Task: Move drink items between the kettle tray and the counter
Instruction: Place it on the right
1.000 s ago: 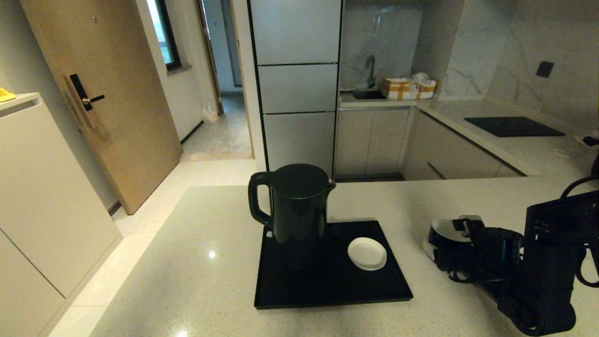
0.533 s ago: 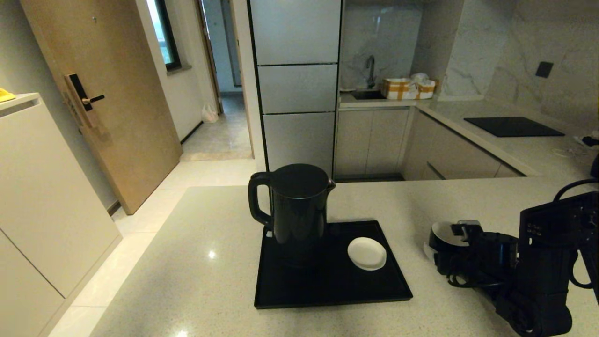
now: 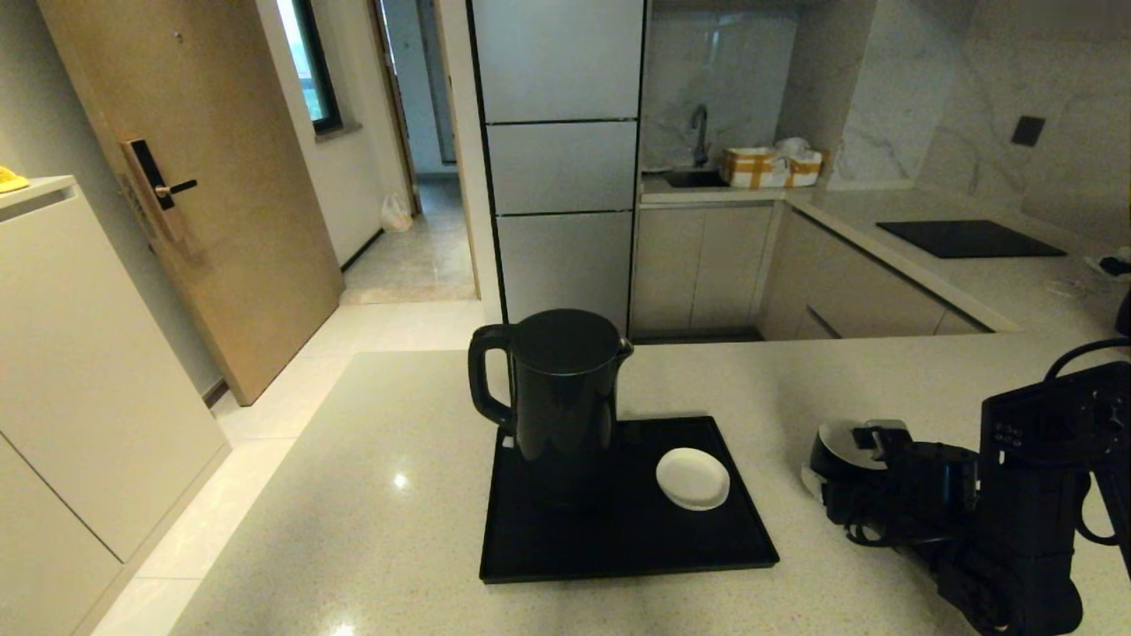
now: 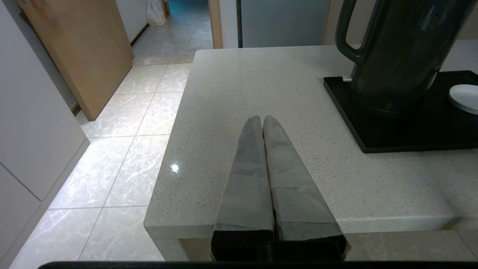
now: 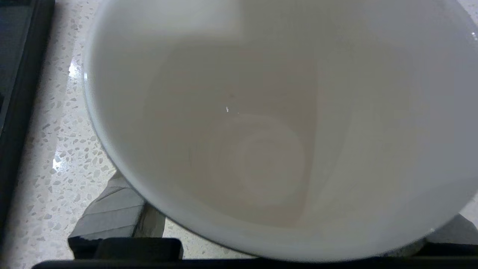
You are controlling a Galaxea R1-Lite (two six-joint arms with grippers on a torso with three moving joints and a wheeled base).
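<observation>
The tall black kettle [image 3: 561, 397] stands on the left part of the black kettle tray [image 3: 618, 552], handle to the left. Right of the tray, over the beige counter [image 3: 371, 530], my right gripper [image 3: 850, 459] is shut on the small black cup [image 3: 838, 439]. The cup's white inside [image 5: 261, 130] fills the right wrist view, with a grey finger [image 5: 112, 209] showing beside its rim. I cannot tell whether the cup rests on the counter. My left gripper [image 4: 262, 118] is shut and empty over the counter's near left corner, left of the kettle [image 4: 399, 56].
A small white saucer [image 3: 693, 478] lies on the tray's right half. The tray's rim [image 5: 15, 74] runs close beside the cup. A black cooktop panel [image 3: 970, 238] sits on the far right worktop. The counter's left edge drops to tiled floor [image 4: 123, 149].
The right arm has shifted slightly left and down with the cup. Kettle, saucer and tray have not moved.
</observation>
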